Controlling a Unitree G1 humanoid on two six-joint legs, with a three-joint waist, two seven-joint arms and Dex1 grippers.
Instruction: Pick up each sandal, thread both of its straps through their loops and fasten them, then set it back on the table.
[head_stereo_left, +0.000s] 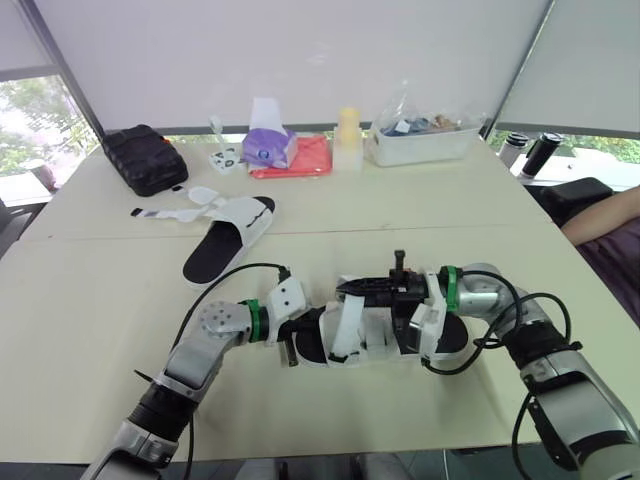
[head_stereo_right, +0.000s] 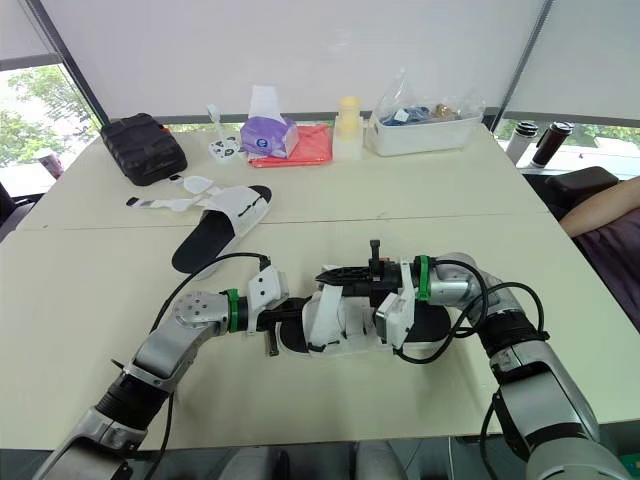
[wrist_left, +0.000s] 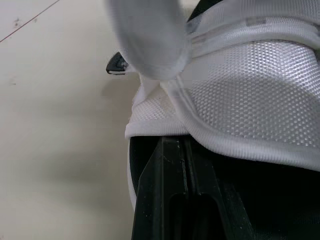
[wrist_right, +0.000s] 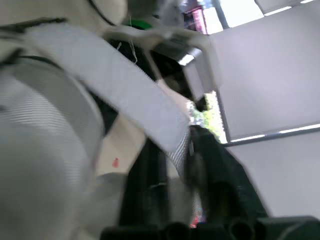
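A white sandal with a black footbed (head_stereo_left: 365, 338) lies at the near middle of the table (head_stereo_left: 90, 300), between my two grippers. My left gripper (head_stereo_left: 303, 332) is shut on its left end; the left wrist view has the black fingers (wrist_left: 175, 170) pressed together under the white mesh upper (wrist_left: 250, 100). My right gripper (head_stereo_left: 347, 288) reaches in from the right above the sandal and is slightly open around a white strap (wrist_right: 130, 95), which runs between its fingers (wrist_right: 200, 155). The second sandal (head_stereo_left: 232, 240) rests at the back left with its straps (head_stereo_left: 170, 212) spread loose on the table.
Along the far edge stand a black case (head_stereo_left: 145, 158), a purple tissue pack (head_stereo_left: 268, 145), a red cloth (head_stereo_left: 305, 160), a pale yellow bottle (head_stereo_left: 347, 135) and a clear box of items (head_stereo_left: 425, 138). A person's arm (head_stereo_left: 605, 215) rests at the right edge.
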